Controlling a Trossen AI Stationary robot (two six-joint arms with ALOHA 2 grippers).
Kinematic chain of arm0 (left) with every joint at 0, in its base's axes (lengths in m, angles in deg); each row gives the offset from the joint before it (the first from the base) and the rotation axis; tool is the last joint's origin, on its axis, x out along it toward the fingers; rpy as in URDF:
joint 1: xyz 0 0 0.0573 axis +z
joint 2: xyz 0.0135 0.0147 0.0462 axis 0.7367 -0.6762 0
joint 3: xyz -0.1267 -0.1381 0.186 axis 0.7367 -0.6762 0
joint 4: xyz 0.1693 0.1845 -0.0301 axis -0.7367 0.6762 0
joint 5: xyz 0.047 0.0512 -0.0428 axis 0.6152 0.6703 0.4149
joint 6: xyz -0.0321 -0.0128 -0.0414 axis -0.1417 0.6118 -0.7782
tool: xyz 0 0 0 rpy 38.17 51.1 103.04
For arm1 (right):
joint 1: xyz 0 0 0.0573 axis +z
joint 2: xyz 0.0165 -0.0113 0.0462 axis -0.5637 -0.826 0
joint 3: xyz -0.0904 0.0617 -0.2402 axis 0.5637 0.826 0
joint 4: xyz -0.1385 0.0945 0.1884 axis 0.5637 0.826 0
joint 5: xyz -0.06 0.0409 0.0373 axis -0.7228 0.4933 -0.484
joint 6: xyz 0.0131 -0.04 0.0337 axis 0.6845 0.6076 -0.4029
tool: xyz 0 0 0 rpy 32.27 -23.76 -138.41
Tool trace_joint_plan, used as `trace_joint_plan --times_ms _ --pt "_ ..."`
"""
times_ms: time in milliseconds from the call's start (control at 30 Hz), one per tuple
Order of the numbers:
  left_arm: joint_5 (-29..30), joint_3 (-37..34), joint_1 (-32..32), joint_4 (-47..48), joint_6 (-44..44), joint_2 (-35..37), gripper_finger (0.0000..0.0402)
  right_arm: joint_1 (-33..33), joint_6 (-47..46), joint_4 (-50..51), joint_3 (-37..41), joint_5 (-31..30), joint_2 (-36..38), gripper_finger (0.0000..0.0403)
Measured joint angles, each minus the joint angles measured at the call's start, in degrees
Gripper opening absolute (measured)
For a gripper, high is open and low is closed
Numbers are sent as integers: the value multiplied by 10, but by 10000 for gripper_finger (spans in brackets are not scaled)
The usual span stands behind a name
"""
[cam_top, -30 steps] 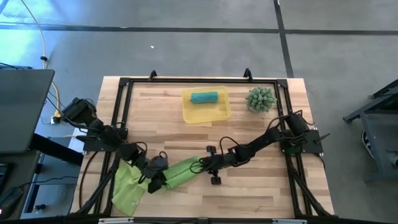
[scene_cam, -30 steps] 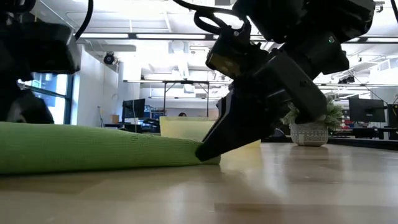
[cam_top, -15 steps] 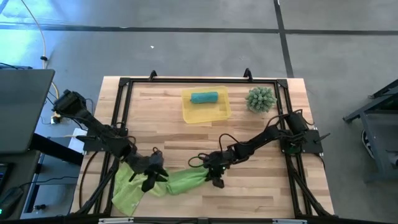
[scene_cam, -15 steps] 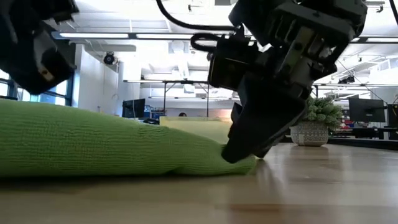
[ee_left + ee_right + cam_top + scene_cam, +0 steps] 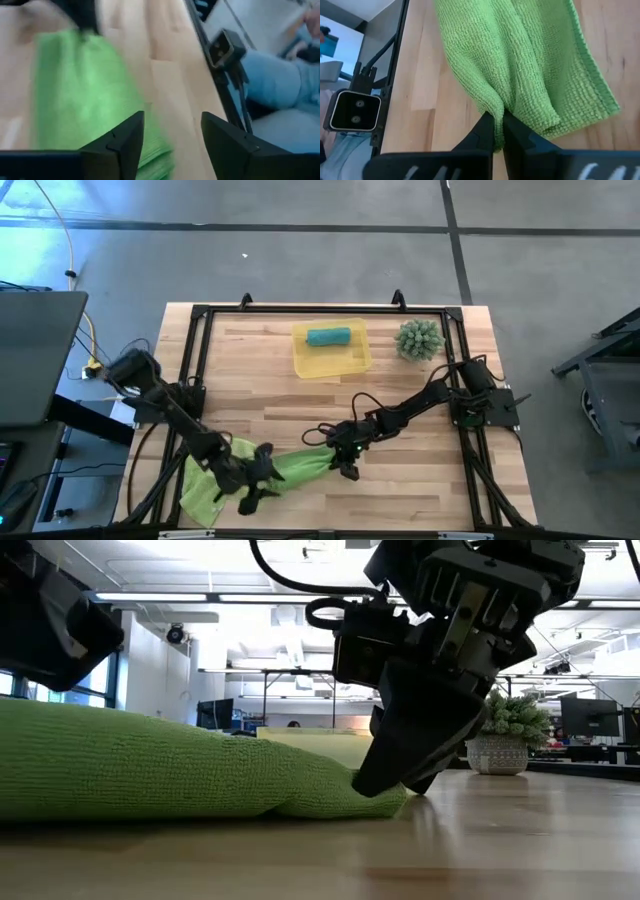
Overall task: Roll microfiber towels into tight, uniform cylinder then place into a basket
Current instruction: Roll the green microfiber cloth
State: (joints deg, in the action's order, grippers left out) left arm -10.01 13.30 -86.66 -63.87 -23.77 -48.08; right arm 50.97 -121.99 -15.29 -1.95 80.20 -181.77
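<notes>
Pinched tight on a fold of the lime-green towel (image 5: 520, 65), my right gripper (image 5: 496, 131) has both fingers (image 5: 482, 131) pressed together with cloth bunched between them; in the overhead view I see that right gripper (image 5: 343, 463) low on the table (image 5: 420, 480) at the towel's inner end. My left gripper (image 5: 172, 132) has its fingers (image 5: 125, 140) spread apart and holding nothing, with the green cloth lying flat under and beyond them; from above it sits at the front-left of the table over the other end of the same towel (image 5: 290, 468). That towel stretches between the two grippers in a rumpled band, and more lime-green cloth (image 5: 205, 490) spills toward the front-left corner; I cannot tell whether that is a second towel. From table height the cloth (image 5: 150, 765) lies in a low mound with the right gripper (image 5: 385, 785) at its tip. Well apart, at the back of the table, the basket (image 5: 355, 360) holds a rolled teal towel (image 5: 328, 336), and a spiky green plant (image 5: 419, 339) stands beside it.
</notes>
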Motion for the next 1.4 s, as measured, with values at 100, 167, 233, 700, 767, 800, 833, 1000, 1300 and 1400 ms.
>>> trace_joint_plan --times_ms 100,167,233,700,767,800,833,1000,1300,1400 --pt "4 49 -8 37 67 -45 194 -1 -1 0 0 -1 0 3" --pt "26 83 -13 86 98 -69 194 -1 -2 0 0 -1 0 3" --pt "60 114 -19 149 105 -91 192 -1 -2 0 0 -1 0 3" --pt "97 218 -26 440 38 -152 188 -1 -2 -2 0 -5 0 2" --pt "95 219 -21 441 24 -161 188 -1 -2 -3 0 -5 0 2" --pt "94 220 -19 441 17 -166 187 -1 -1 -5 1 -5 0 2" --pt "91 220 -17 440 8 -170 185 -1 -1 -5 1 -6 0 2" --pt "84 220 -9 430 -86 -177 129 1 -1 -5 1 -4 0 2" --pt "79 211 -23 420 -219 -154 15 -14 -63 -42 2 95 6 2" --pt "66 191 -27 383 -267 -139 18 -24 -84 -56 2 129 6 2"
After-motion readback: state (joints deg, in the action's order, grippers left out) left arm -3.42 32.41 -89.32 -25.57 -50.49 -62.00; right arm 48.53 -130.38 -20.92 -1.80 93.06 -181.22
